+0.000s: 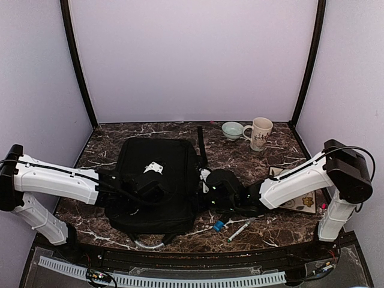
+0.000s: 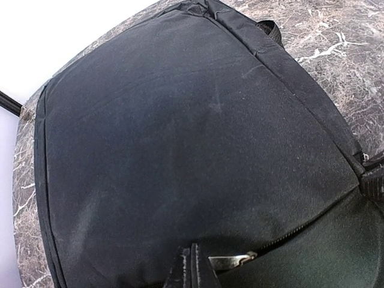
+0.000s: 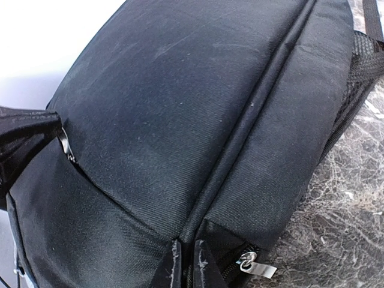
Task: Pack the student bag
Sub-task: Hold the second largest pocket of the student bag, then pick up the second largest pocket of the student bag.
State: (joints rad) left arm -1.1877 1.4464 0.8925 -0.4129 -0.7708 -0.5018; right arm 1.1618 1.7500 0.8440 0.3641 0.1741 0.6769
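The student bag (image 1: 135, 162) lies flat on the marble table (image 1: 240, 157), left of centre. The left gripper (image 2: 191, 267) rests on the bag's top panel with its fingers closed together, just beside a silver zipper pull (image 2: 233, 260). The right gripper (image 3: 186, 264) is closed at the bag's right edge seam. Whether either gripper pinches fabric cannot be determined. A mug (image 1: 261, 132) stands at the far edge of the table.
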